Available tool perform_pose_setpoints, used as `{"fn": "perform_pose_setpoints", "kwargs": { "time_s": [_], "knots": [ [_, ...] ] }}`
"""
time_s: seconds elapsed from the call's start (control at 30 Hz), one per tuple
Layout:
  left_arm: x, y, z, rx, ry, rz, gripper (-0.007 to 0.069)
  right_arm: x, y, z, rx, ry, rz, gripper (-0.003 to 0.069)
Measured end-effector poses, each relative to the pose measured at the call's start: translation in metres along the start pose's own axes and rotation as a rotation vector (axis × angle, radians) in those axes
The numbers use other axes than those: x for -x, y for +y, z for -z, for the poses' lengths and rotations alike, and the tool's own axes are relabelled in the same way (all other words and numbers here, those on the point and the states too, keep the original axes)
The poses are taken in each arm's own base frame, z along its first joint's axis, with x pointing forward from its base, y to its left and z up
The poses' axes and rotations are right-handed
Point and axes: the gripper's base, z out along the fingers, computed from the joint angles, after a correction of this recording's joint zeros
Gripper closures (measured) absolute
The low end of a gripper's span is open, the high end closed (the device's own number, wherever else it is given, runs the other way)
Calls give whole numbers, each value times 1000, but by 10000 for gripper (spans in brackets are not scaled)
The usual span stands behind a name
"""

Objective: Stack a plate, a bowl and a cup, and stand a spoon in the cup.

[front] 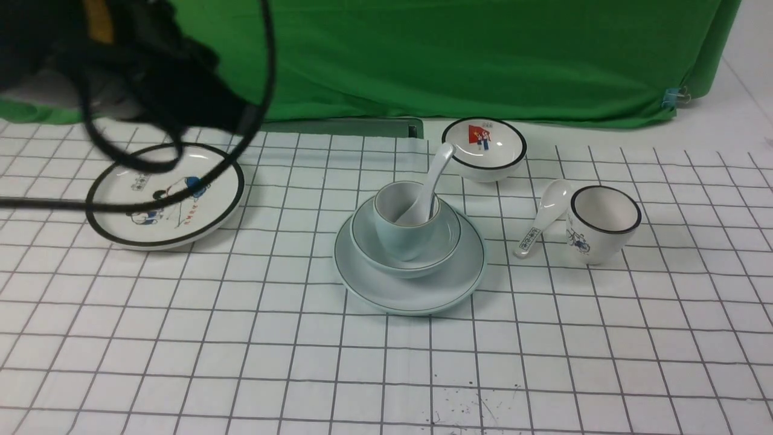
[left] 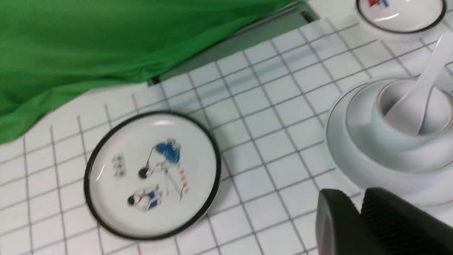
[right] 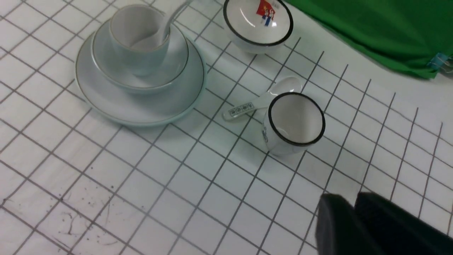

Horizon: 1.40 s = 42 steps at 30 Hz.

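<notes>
1. Stacking is looking finished: the cup (front: 395, 238) is sitting in the bowl (front: 448, 243), which is resting on the plate (front: 410, 291) mid-table.
2. The spoon (front: 436, 172) is standing in the cup, its handle leaning out over the far rim.
3. The left gripper (left: 357, 209) and right gripper (right: 354, 205) are both hanging pinched together, gripping nothing, apart from the stack.
4. No step seems to be remaining. Any next move is calling only for keeping both arms clear of that spoon handle.
</notes>
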Motion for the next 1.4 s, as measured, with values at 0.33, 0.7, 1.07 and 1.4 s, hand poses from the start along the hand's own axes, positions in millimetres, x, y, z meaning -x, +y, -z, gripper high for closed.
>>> {"fn": "perform_pose_setpoints", "kwargs": {
  "time_s": [0.33,0.7,1.07,1.4],
  "knots": [
    [-114,9,62,37,-135,148,659,-24,9,51,-19,-413,-67,599],
    [-173,-2,93,43,-382,167,657,-75,20,76,-79,-754,-91,597],
    [-174,-2,94,48,-392,164,655,-76,21,74,-78,-751,-91,569],
    [-174,-2,94,48,-392,164,653,-76,21,74,-79,-750,-90,536]
  ]
}}
